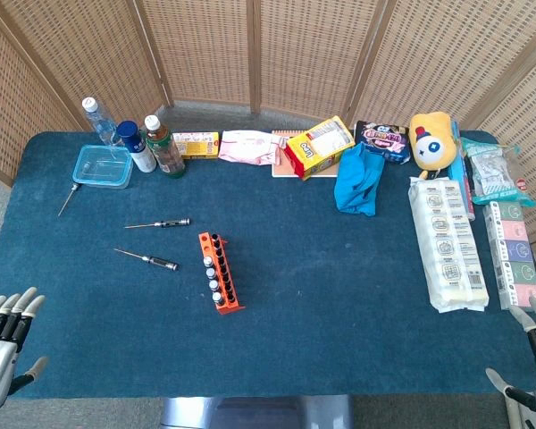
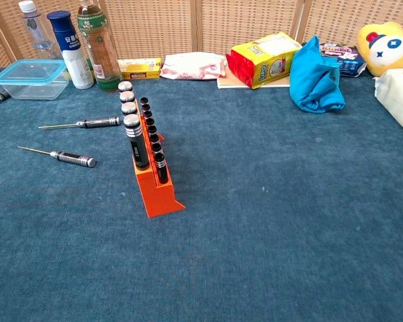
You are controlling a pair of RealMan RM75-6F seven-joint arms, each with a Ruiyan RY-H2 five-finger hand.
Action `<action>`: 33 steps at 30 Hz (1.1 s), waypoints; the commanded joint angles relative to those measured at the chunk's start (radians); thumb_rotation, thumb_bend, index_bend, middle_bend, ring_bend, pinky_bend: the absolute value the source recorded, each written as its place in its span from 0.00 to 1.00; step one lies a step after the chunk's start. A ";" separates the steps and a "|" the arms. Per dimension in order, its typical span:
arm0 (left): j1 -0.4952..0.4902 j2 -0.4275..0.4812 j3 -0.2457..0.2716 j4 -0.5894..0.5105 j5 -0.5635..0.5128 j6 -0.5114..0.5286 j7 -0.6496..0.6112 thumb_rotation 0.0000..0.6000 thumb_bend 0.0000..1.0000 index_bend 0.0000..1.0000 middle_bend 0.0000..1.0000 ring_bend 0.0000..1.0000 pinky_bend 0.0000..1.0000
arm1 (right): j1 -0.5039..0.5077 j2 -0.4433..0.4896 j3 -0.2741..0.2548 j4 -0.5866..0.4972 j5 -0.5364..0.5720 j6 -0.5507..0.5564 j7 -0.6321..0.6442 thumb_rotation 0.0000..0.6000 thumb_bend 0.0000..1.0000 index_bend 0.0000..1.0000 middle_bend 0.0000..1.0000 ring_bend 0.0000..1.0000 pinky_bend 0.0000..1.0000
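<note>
An orange screwdriver rack (image 1: pixel 220 273) (image 2: pixel 154 170) stands left of the table's middle with several screwdrivers upright in it. Two loose screwdrivers lie to its left, one (image 1: pixel 158 223) (image 2: pixel 80 124) farther back and one (image 1: pixel 147 259) (image 2: pixel 59 157) nearer the front. A third tool (image 1: pixel 68 198) lies by the left edge. My left hand (image 1: pixel 4 344) hangs at the front left corner, fingers apart, holding nothing. My right hand (image 1: pixel 534 362) sits at the front right corner, only partly visible, fingers spread and empty. Neither hand shows in the chest view.
Along the back stand a clear plastic box (image 1: pixel 102 166), three bottles (image 1: pixel 143 143), snack packs (image 1: pixel 320 147), a blue cloth (image 1: pixel 357 180) and a yellow plush toy (image 1: pixel 431 141). Long white packages (image 1: pixel 447 241) lie along the right side. Wicker screens enclose the table.
</note>
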 commanded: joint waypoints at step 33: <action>-0.439 -0.001 -0.257 -0.113 -0.342 -0.508 0.150 1.00 0.22 0.17 1.00 1.00 1.00 | 0.021 0.013 0.023 0.019 0.069 -0.040 0.063 1.00 0.00 0.14 0.03 0.00 0.00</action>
